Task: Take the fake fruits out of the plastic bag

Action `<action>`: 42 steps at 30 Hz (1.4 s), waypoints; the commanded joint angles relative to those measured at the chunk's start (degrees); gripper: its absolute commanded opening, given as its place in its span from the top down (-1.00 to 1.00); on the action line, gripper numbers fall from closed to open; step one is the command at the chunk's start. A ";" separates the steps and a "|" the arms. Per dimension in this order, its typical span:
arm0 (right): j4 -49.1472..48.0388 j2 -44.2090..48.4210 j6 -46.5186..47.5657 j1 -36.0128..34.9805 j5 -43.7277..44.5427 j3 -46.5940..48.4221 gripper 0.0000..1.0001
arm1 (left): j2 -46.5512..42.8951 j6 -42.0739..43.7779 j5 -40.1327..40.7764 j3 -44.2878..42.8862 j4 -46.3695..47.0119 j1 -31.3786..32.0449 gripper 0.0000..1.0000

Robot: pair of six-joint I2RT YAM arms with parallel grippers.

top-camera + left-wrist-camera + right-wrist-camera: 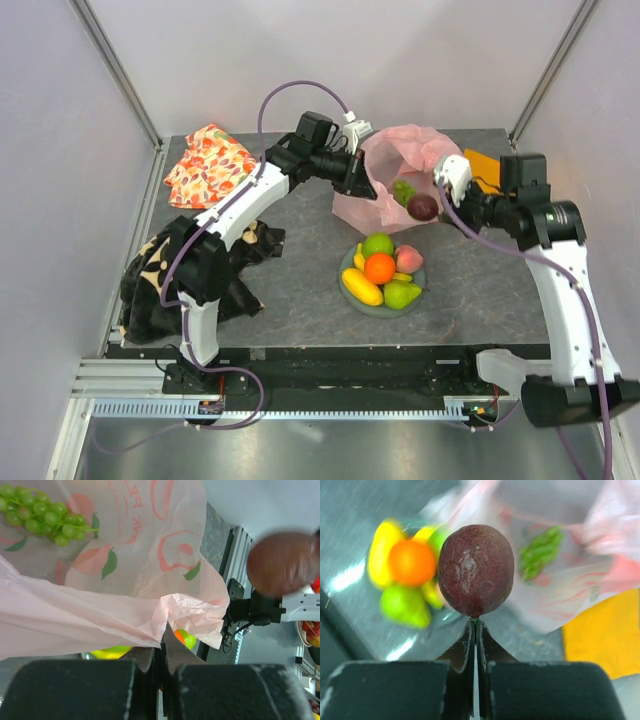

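The plum (476, 570) is already out of the bag: it hangs in the air beyond the far rim of the plate (383, 312), a little to the plate's right, above the bag's mouth. The right end effector (475, 630) has it, fingers pinched fully together on the small green stem. The fruit therefore sticks out past the tips, its long axis running on in line with the fingers and its stem end at the pinch.

From there the plate lies lower down and towards the near edge of the bench (480, 290). I'd say that is the relation the coming move turns on: draw the plum back towards the arms' bases and down. The plate already carries a heap of fruits, so room looks tight. The bare patch I can make out is on the plate's right and far side, which is the side nearest the plum.

The plastic bag (125, 580) lies just beyond the plate's far rim. The left end effector (161, 647) is clamped shut on a fold of the bag's edge, further from the plate than the plum and to its left, holding the opening up. The grapes (40, 517) are inside, lying on the bag's lower wall. The right arm is the nearer one and the one holding the plum.
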State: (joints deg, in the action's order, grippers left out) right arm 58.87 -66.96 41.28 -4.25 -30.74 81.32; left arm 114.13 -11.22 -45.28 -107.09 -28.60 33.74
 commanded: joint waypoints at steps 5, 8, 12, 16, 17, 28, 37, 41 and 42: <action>16.80 1.92 22.17 -0.32 -2.04 -12.93 1.00 | -1.01 2.26 0.89 -4.01 1.44 -1.04 0.97; 13.99 0.79 22.70 -0.58 -1.43 -15.48 1.00 | -2.24 3.05 1.33 -3.22 1.00 -1.22 0.97; 11.19 -2.56 22.79 -1.20 -1.07 -16.37 0.99 | -3.64 4.01 2.12 -1.99 0.56 -1.30 0.97; 9.51 -5.54 23.23 -2.51 -0.81 -16.63 0.97 | -4.53 5.07 2.91 -0.76 0.21 -1.22 0.97; 9.16 -6.07 23.41 -3.39 -0.55 -16.81 0.96 | -4.70 5.16 3.09 -0.58 0.04 -1.30 0.97; 4.59 -10.73 23.85 -6.47 1.56 -19.27 0.86 | -5.05 6.65 4.93 -0.40 -0.93 -1.30 0.97; 1.78 -11.97 22.53 -6.91 3.41 -21.81 0.20 | -4.88 6.83 5.11 -0.31 -1.20 -1.22 0.97; 0.72 -11.53 22.18 -6.91 3.76 -22.78 -0.08 | -4.70 6.92 5.11 -0.40 -1.20 -1.22 0.97; 0.54 -11.27 22.09 -6.82 3.85 -22.96 -0.10 | -4.62 6.92 5.11 -0.40 -1.20 -1.30 0.97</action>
State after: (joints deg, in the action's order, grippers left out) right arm 61.34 -78.83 63.05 -10.79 -26.59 59.13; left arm 112.25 -6.68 -40.58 -107.39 -30.24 32.58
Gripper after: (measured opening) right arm 0.530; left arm 0.023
